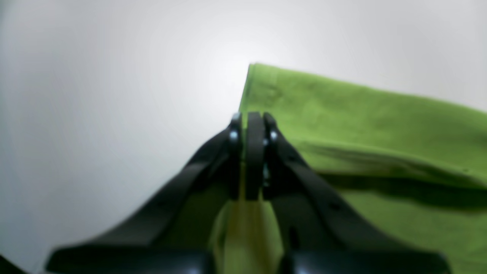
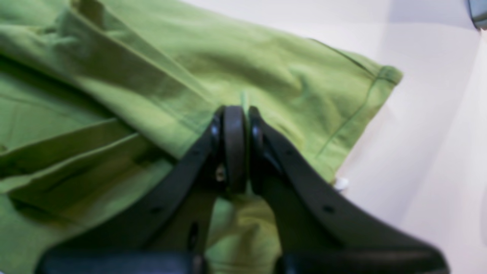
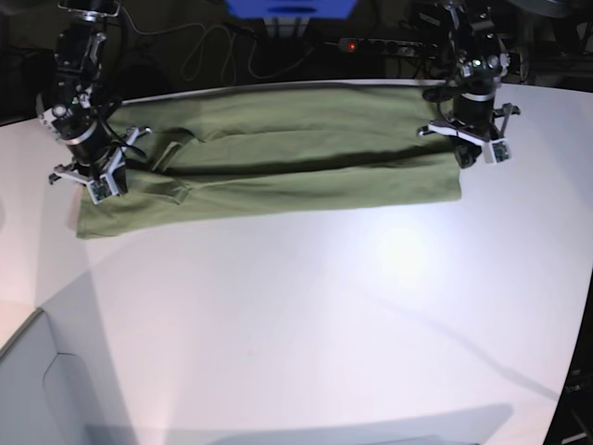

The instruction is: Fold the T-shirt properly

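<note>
White table (image 3: 306,306) is smooth, matte, glare patch at centre right. T-shirt (image 3: 278,158) is laid as a long olive band across the upper part of the base frame, soft cotton, lengthwise crease shadowed through the middle. Step judged: lengthwise fold in hand, both ends pinched. Left gripper (image 1: 251,125) jaws are closed on the hem edge, upper right of base view; right gripper (image 2: 234,114) jaws are closed on fabric by the sleeve, upper left. Next move calls for both ends let go so the fold line is kept straight

A white table (image 3: 306,306) carries the green T-shirt (image 3: 278,176), folded lengthwise.
</note>
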